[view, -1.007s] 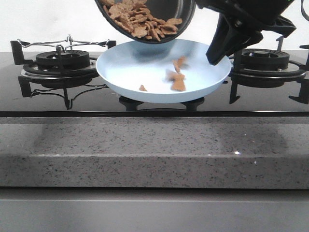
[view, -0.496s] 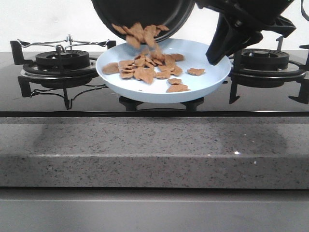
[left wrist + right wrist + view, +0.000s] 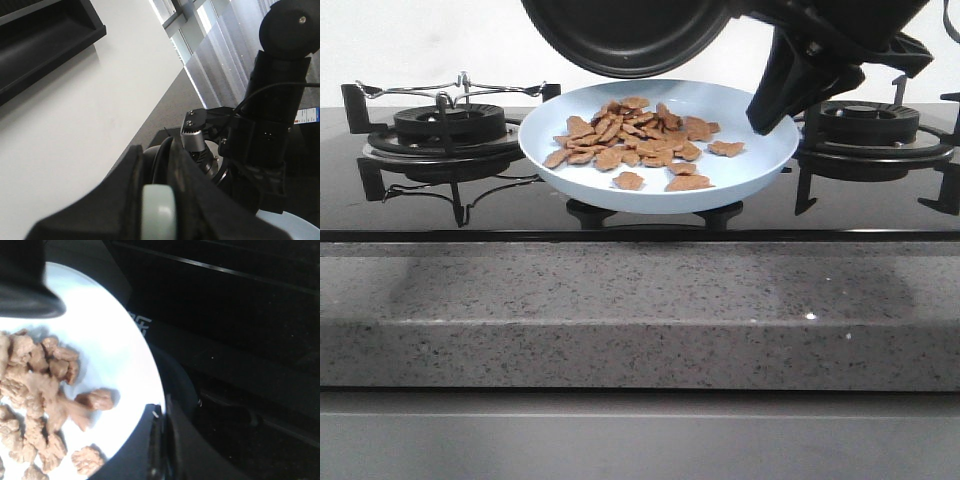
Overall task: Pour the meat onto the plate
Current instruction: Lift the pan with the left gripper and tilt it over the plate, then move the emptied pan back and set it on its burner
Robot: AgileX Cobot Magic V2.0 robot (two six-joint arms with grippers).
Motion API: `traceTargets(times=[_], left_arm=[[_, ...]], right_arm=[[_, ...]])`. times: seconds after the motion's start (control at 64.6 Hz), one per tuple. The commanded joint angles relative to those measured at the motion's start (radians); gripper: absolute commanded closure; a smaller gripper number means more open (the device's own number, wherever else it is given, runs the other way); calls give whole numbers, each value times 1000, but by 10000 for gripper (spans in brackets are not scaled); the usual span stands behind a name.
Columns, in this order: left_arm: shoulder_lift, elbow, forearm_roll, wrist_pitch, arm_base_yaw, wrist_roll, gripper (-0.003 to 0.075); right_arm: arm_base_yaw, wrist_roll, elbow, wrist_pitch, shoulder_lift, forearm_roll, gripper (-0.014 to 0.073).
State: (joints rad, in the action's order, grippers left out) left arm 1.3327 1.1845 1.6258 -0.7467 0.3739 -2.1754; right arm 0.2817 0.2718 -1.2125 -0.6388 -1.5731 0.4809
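Observation:
The meat (image 3: 640,140) lies as a heap of small tan chunks on the pale blue plate (image 3: 750,165), which sits over the middle of the hob. My right gripper (image 3: 765,120) is shut on the plate's right rim; the right wrist view shows it (image 3: 161,440) clamped on the plate's edge (image 3: 115,355) beside the meat (image 3: 35,385). A black pan (image 3: 620,35) hangs tilted and empty above the plate. My left gripper (image 3: 159,210) is shut on the pan's pale handle (image 3: 159,205); it is out of the front view.
A gas burner with a black grate (image 3: 450,130) stands left of the plate and another (image 3: 870,125) on the right. The black glass hob (image 3: 520,210) ends at a grey speckled stone counter edge (image 3: 640,310).
The meat has slid out of the tilted pan and landed on the plate. The pan is now empty and turned further over. The right gripper has held still.

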Motion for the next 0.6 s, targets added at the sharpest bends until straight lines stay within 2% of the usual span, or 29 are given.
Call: traceTargets(times=[0.0,0.077,0.325,0.403,0.48,0.588], left_arm=[[-38,33,70,-22,8,1,741],[-38,33,70,18,8,42,741],[-38,36,84,252,-49,326,741],[-36,40,86,293,-104,461,741],[-31,51,82,289,-189,636,741],[-15,63,78,256,-294,793,741]], right_arm=[[-1,9,-28,39,34,17,707],[-1,9,-28,39,34,17,707],[-1,9,-28,39,34,17,707],[-1,9,-28,39,34,17,707],[-1,9,-28,39,34,17,707],[-1,9,-28,39,34,17,707]])
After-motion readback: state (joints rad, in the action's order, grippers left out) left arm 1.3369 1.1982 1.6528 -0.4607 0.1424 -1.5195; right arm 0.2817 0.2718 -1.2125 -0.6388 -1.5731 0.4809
